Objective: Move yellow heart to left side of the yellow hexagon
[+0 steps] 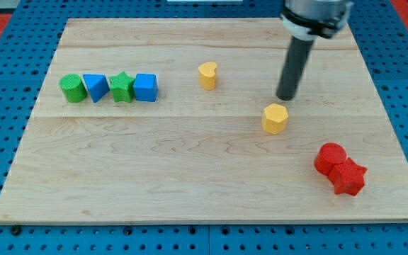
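Note:
The yellow heart (207, 75) sits on the wooden board, above the middle. The yellow hexagon (275, 118) lies to its right and lower down. My tip (285, 97) stands just above the hexagon's upper right edge, close to it, and well to the right of the heart. The tip does not touch the hexagon.
A row at the view's left holds a green cylinder (71, 88), a blue triangle-like block (95, 87), a green star (122, 87) and a blue block (146, 87). A red cylinder (330, 157) and a red star (348, 177) touch at the lower right. The board's edge (211, 219) borders blue pegboard.

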### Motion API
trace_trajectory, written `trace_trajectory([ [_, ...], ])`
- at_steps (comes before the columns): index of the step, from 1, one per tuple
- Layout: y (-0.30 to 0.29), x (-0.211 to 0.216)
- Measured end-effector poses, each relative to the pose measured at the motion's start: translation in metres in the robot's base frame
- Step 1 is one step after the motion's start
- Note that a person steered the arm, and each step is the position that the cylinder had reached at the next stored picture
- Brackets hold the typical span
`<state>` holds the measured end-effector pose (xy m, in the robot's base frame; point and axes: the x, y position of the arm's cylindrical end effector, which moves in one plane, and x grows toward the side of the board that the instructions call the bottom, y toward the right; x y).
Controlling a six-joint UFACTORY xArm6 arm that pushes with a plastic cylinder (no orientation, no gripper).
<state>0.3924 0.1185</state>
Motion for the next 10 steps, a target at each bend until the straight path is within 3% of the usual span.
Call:
trace_trajectory([
  [1, -0.038, 0.023],
  [2, -0.02, 0.069],
  [4, 0.012, 0.086],
  [5, 0.004, 0.04],
  [6, -0.01, -0.035],
  [7, -0.06, -0.092],
  [8, -0.126, -0.097],
  [9, -0.131, -0.039],
  [10, -0.097, 0.002],
])
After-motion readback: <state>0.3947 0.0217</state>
